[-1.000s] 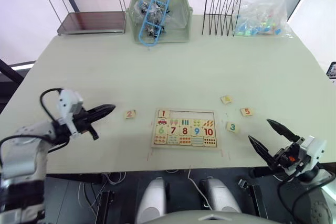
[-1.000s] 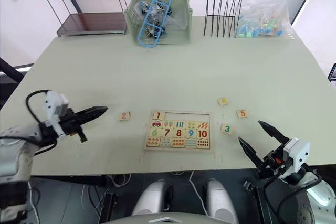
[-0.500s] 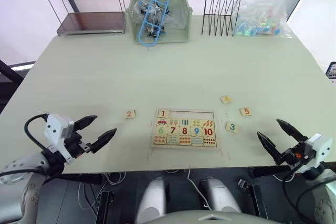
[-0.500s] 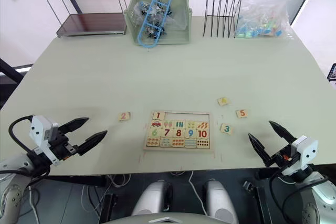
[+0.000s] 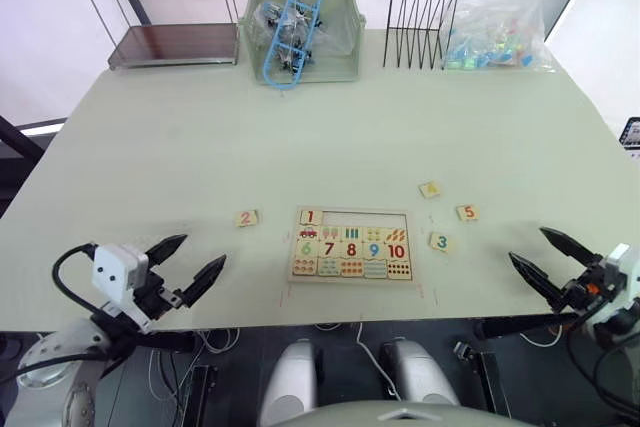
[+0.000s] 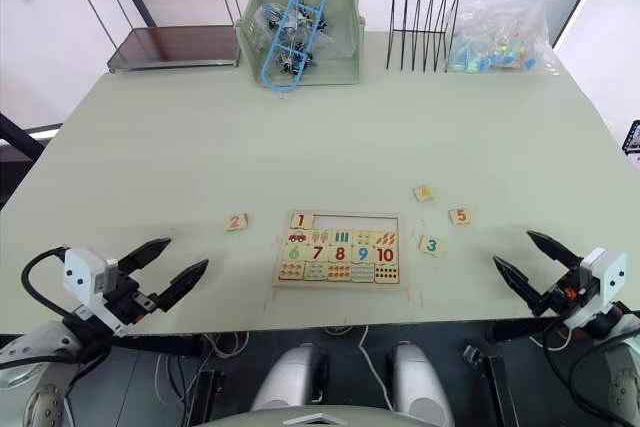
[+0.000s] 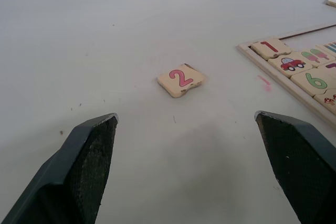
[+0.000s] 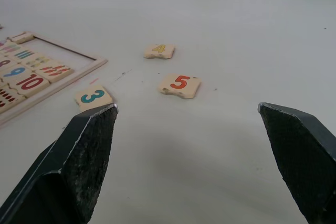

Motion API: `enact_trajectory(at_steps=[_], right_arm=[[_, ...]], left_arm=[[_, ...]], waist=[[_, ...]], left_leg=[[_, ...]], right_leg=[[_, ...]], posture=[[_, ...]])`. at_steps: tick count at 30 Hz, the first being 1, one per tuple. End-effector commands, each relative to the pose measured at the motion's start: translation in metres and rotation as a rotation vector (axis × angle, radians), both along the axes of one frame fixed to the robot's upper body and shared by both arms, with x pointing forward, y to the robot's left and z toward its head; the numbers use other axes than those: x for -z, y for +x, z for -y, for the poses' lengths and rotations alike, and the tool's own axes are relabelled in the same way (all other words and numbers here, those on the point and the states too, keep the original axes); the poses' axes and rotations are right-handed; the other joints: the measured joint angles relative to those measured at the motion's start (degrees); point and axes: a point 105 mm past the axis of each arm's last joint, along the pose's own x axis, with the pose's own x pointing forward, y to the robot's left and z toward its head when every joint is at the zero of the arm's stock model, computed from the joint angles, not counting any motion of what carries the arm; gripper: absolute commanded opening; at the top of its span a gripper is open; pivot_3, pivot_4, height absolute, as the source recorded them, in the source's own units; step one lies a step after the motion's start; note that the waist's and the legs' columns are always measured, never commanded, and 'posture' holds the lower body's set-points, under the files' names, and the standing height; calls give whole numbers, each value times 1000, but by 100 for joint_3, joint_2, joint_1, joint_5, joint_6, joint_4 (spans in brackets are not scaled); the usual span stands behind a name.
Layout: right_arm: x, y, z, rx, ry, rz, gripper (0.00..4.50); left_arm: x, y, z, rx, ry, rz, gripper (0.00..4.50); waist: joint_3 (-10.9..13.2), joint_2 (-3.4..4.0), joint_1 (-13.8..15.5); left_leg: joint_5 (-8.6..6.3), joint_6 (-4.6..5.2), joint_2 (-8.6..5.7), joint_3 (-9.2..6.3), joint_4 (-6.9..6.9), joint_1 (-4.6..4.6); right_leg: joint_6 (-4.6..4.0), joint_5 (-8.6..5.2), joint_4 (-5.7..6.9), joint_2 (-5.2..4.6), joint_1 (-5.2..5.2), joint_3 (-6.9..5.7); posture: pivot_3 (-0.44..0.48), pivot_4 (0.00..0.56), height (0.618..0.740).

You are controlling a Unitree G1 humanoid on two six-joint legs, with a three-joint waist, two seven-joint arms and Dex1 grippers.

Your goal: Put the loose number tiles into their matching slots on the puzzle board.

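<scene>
Grippers are positioned at both near corners of the pale rectangular table (image 5: 330,137), each low at the table's near edge. The left gripper (image 5: 187,264) is seen with its two black fingers spread apart and nothing between them. Just beyond it and toward the centre, the small square pale-wood tile with the orange-red 2 (image 5: 247,218) lies flat on the table, apart from the board's left rim.

The flat rectangular pale-wood puzzle board (image 5: 352,243) is located at the near middle of the table. Its top row of square recesses (image 5: 365,216) is occupied only at the left end, where the red 1 tile (image 5: 311,216) is seated; the remaining four slots are shown bare. Below them, rows of picture tiles, the numbers 6 to 10 and dot tiles are in place.

To the right of the board, three loose tiles are grouped near one another without touching: the green 3 tile (image 5: 441,242) just beside the board's right rim, the yellow 4 tile (image 5: 431,189) farther back, and the orange 5 tile (image 5: 467,213) to the right between them in depth.

The right gripper (image 5: 551,261) is likewise released, its fingers held wide apart and empty, near the 3 tile but clear of it.
</scene>
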Motion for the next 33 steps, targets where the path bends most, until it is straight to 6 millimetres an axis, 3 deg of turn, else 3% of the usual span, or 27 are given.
enact_trajectory(at_steps=[1,17,33], right_arm=[[-8,-1,7,-7,-52,30,4500],[-11,0,-5,-42,-61,48,4500],[0,-5,-1,-39,-59,43,4500]], left_arm=[[-3,0,2,11,4,34,4436],[2,3,-1,51,-2,34,4436],[2,8,2,84,11,28,4436]], waist=[[0,0,0],[-1,1,-1],[0,1,0]], left_leg=[[0,0,0,1,0,0],[0,0,1,0,0,0],[0,0,1,0,0,-1]], right_leg=[[0,0,0,0,0,0],[2,-1,0,1,-1,0],[3,-2,0,0,-1,-1]], posture=[[0,150,740],[0,150,740],[0,150,740]])
